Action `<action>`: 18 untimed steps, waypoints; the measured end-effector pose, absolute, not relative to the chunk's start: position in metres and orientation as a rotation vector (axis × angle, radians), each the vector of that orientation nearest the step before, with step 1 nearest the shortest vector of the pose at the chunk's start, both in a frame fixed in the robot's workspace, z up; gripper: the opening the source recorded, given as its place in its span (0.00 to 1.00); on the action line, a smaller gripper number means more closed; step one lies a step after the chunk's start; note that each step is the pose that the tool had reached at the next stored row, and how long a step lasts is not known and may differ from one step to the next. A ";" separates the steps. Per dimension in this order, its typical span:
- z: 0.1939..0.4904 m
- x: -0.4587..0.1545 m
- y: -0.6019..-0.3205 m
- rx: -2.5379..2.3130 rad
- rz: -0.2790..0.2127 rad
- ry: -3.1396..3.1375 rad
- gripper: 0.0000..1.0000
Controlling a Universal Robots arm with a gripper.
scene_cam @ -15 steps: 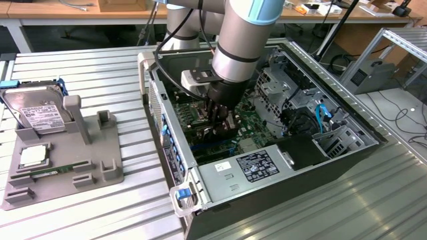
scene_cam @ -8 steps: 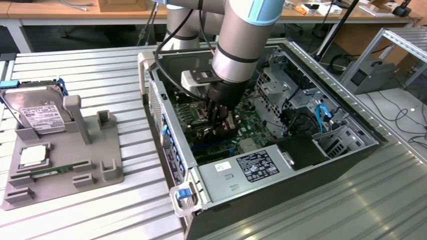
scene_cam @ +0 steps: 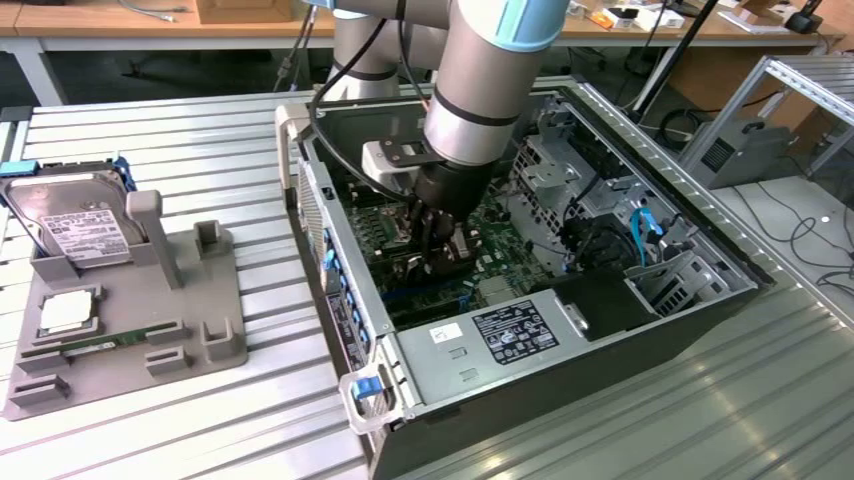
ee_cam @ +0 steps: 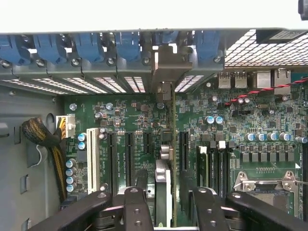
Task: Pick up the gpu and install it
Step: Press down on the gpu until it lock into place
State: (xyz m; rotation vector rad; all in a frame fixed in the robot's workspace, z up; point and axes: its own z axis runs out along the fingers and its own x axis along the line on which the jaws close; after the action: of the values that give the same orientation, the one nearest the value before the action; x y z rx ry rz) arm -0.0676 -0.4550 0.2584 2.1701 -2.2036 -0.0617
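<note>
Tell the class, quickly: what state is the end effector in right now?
End effector: open, one finger on each side of the gpu, which stands edge-on on the motherboard; not gripping it.

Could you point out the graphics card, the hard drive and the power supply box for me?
Thin black gpu card (ee_cam: 168,144): wrist view, its upper edge, seen edge-on.
Silver hard drive with white label (scene_cam: 83,228): exterior view, its label face.
Grey metal power supply box (scene_cam: 497,340): exterior view, its labelled top.

gpu (ee_cam: 168,159) upright in motherboard (ee_cam: 269,120) slot
</note>
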 end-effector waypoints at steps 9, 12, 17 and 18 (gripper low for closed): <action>0.302 -0.068 -0.447 2.172 -0.058 -2.205 0.14; 0.307 -0.068 -0.447 2.173 -0.058 -2.205 0.11; 0.308 -0.037 -0.447 2.161 -0.082 -2.193 0.11; 0.308 -0.029 -0.447 2.158 -0.089 -2.189 0.11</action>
State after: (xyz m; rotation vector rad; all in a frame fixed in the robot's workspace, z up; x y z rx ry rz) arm -0.0287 -0.4469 0.3078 2.1576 -2.1894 -0.0894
